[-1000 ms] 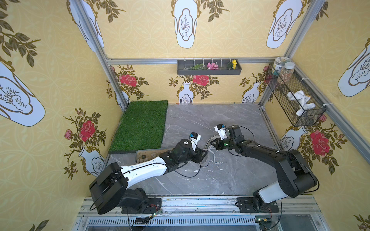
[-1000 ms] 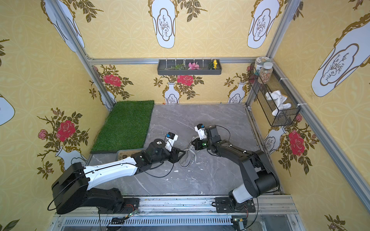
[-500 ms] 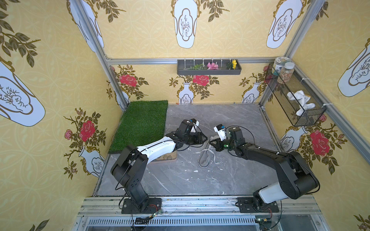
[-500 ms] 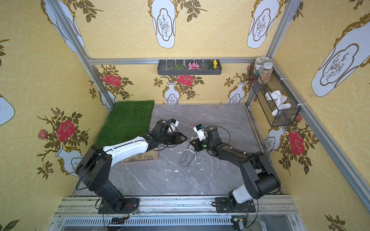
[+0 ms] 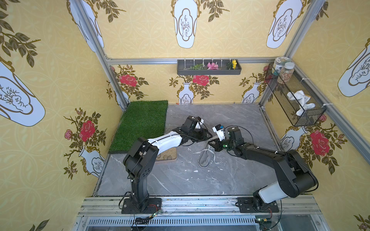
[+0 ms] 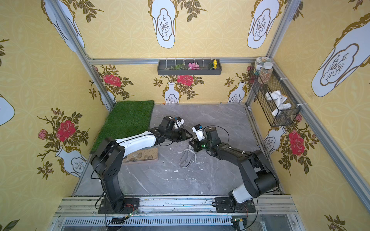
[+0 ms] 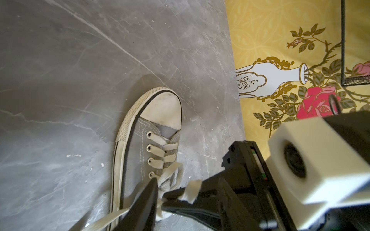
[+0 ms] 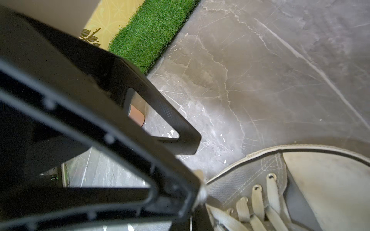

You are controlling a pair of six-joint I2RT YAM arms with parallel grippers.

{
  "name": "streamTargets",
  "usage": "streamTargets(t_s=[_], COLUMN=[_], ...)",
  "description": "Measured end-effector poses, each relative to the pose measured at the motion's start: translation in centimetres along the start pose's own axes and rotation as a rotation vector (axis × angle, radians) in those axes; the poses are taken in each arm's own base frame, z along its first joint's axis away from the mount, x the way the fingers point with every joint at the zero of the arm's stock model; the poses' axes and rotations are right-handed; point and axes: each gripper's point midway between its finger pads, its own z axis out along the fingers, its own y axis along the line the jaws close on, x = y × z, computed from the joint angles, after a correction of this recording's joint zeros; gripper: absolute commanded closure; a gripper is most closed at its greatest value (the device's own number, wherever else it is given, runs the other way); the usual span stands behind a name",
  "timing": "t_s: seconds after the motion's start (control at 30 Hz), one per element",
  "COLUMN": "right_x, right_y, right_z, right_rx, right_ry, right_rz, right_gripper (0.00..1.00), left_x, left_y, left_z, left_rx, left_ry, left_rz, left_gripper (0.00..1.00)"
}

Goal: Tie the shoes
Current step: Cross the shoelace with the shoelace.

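The grey sneaker [image 5: 204, 160] [image 6: 185, 160] lies on the marble floor, with its white toe cap toward the back. Its pale laces [image 7: 160, 149] hang loose and untied. My right gripper [image 5: 210, 143] [image 8: 197, 202] hovers over the shoe's upper eyelets, shut on a stretch of lace [image 7: 192, 189]. My left gripper [image 5: 209, 137] [image 7: 188, 180] comes in from the mat side and stands open. Its two fingers straddle the right gripper's tip and the pinched lace. In the right wrist view the shoe [image 8: 260, 180] fills the lower corner, and my left arm's black fingers [image 8: 180, 130] block much of the picture.
A tan tray of pebbles [image 5: 167, 155] lies partly under my left arm. A green turf mat [image 5: 142, 124] covers the far left floor. A wire basket [image 5: 296, 100] hangs on the right wall and a planter shelf [image 5: 209, 67] on the back wall. White flecks dot the floor.
My left arm has moved farther back and inward, bringing its gripper round to meet the right gripper over the laces. The right gripper has stayed put, still shut.
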Motion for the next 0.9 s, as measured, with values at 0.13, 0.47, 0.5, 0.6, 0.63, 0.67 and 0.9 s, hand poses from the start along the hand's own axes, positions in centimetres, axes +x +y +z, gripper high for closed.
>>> streamTargets(t_s=[0.13,0.47,0.5,0.6,0.63,0.67,0.9], right_x=[-0.1,-0.3,-0.3,-0.2,-0.2,-0.2,0.2], right_y=[0.1,0.1,0.1,0.1,0.1,0.1,0.1], right_z=[0.1,0.1,0.1,0.1,0.2,0.2,0.2], right_rx=[-0.003,0.002,0.002,0.002,0.003,0.003,0.007], right_ry=[-0.002,-0.004,-0.003,0.001,0.002,0.004,0.018], right_rz=[-0.004,-0.006,-0.005,-0.004,-0.003,-0.002,0.003], right_gripper=[1.0,1.0,1.0,1.0,1.0,1.0,0.94], left_x=[0.2,0.7,0.7,0.8,0.8,0.9,1.2], left_y=[0.0,-0.6,-0.6,-0.3,-0.3,-0.2,0.0], left_z=[0.3,0.8,0.8,0.9,0.9,1.0,0.9], left_rx=[-0.01,-0.018,-0.02,-0.029,-0.032,-0.035,-0.048], left_ry=[0.012,0.03,0.031,0.036,0.037,0.04,0.052], left_rz=[-0.008,0.003,0.004,0.006,0.007,0.006,0.013], left_gripper=[0.54,0.69,0.71,0.8,0.84,0.88,1.0])
